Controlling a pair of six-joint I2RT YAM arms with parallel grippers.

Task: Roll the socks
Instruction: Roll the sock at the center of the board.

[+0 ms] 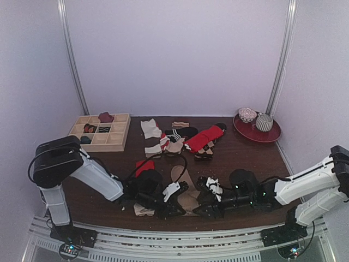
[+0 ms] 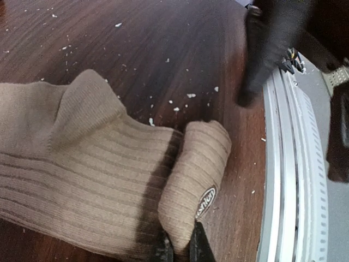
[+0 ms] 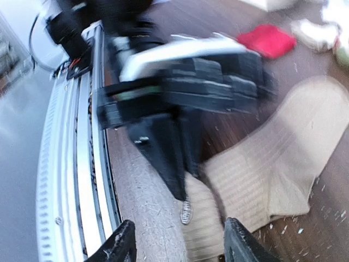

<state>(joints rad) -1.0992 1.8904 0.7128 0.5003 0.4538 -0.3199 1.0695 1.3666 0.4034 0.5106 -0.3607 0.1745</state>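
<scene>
The tan sock (image 2: pixel 82 174) lies flat on the dark wooden table by the near edge. Its end (image 2: pixel 196 169), bearing an oval label, is folded up and over. My left gripper (image 2: pixel 181 248) is shut on that folded end; in the top view it (image 1: pixel 170 207) sits over the sock (image 1: pixel 182 176). My right gripper (image 3: pixel 180 252) is open, low over the same end of the tan sock (image 3: pixel 272 158), facing the left gripper's fingers (image 3: pixel 172 164); the top view shows it (image 1: pixel 200 209) just right of the left one. The red sock (image 1: pixel 144 165) lies behind the left arm, also in the right wrist view (image 3: pixel 267 39).
A pile of other socks (image 1: pixel 182 136) lies mid-table at the back. A wooden compartment tray (image 1: pixel 117 143) stands at the back left. A red plate (image 1: pixel 272 136) with two bowls sits at the back right. The metal rail (image 2: pixel 283 180) runs along the near edge, close to both grippers.
</scene>
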